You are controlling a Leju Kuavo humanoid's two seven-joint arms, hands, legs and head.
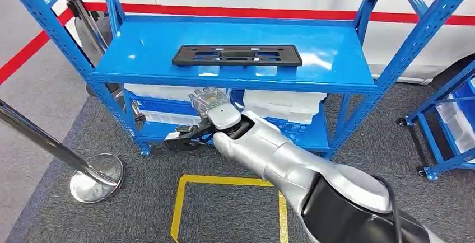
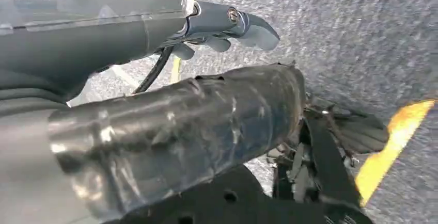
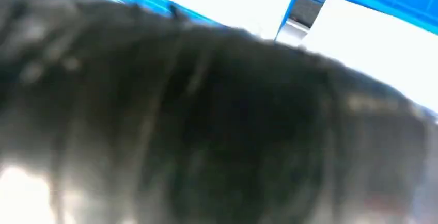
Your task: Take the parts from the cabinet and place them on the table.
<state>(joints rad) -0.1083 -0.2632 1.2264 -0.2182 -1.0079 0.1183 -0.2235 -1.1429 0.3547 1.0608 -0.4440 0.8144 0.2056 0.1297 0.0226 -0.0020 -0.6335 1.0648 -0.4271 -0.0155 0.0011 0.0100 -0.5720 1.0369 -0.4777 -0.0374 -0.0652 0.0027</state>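
Fingers (image 1: 187, 136) of right hand (image 1: 210, 117) pinch a dark part (image 1: 180, 140), below the blue rack's top shelf (image 1: 336, 58); its long axis runs along the shelf edge.

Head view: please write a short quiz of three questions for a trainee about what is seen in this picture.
1. True or false: the flat black rectangular plastic frame lies on the upper board of the blue metal shelf rack.
2. Which silver arm reaches toward the lower shelf? A) left B) right C) both
3. Fill in: the square of tape on the grey carpet is ____.
Key: 1 true; 2 B; 3 yellow.
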